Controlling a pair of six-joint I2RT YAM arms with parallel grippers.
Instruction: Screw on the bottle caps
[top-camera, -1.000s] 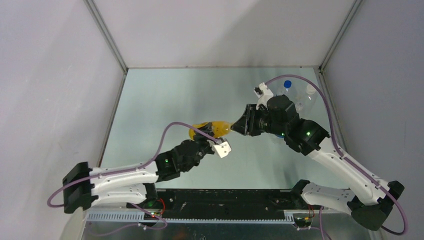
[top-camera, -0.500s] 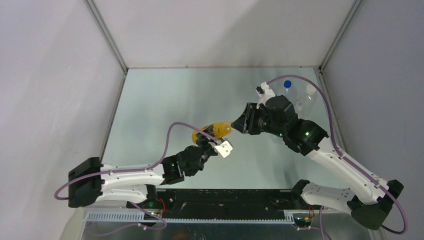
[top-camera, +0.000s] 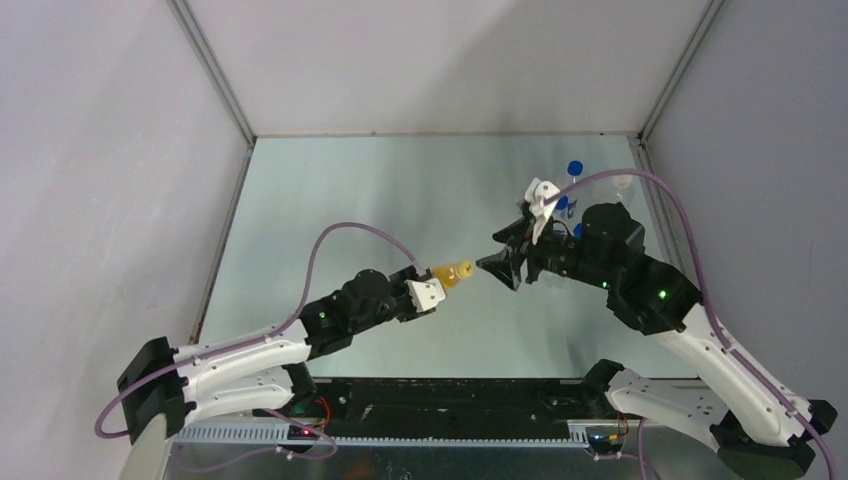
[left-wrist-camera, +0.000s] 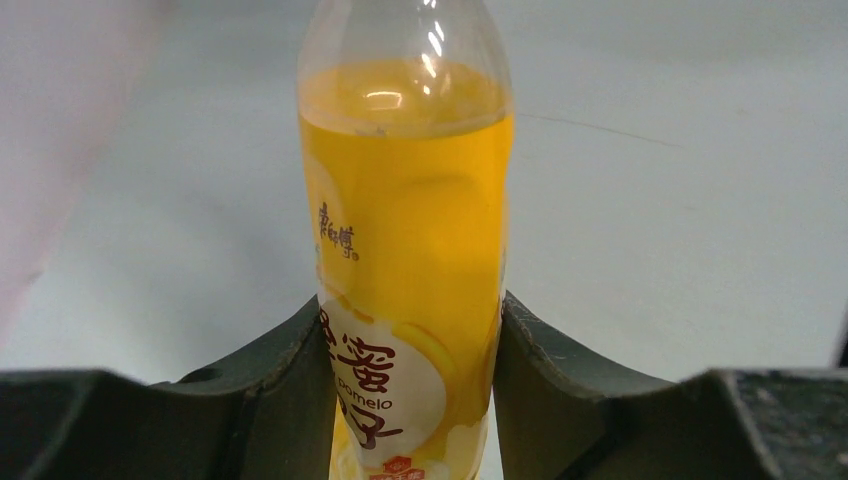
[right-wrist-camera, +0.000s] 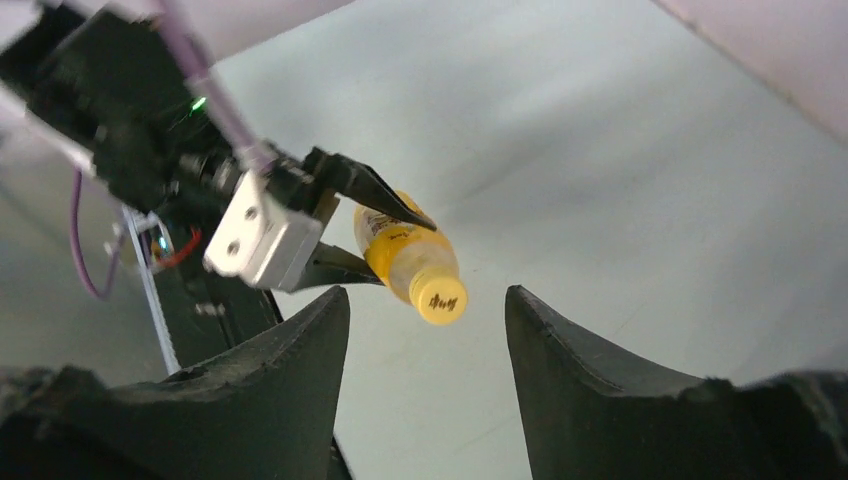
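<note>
One yellow bottle (left-wrist-camera: 405, 200), yellow cap (right-wrist-camera: 441, 299) on its neck, hangs tilted above the middle of the desk (top-camera: 330, 190), clamped in the left tool (top-camera: 432, 283). The right tool (top-camera: 495, 262) gapes wide, facing the cap, just apart from it.

The right gripper (top-camera: 497, 262) let go of the cap (top-camera: 465, 268) on the bottle (top-camera: 446, 275), opened and drew back; the left arm shifted
</note>
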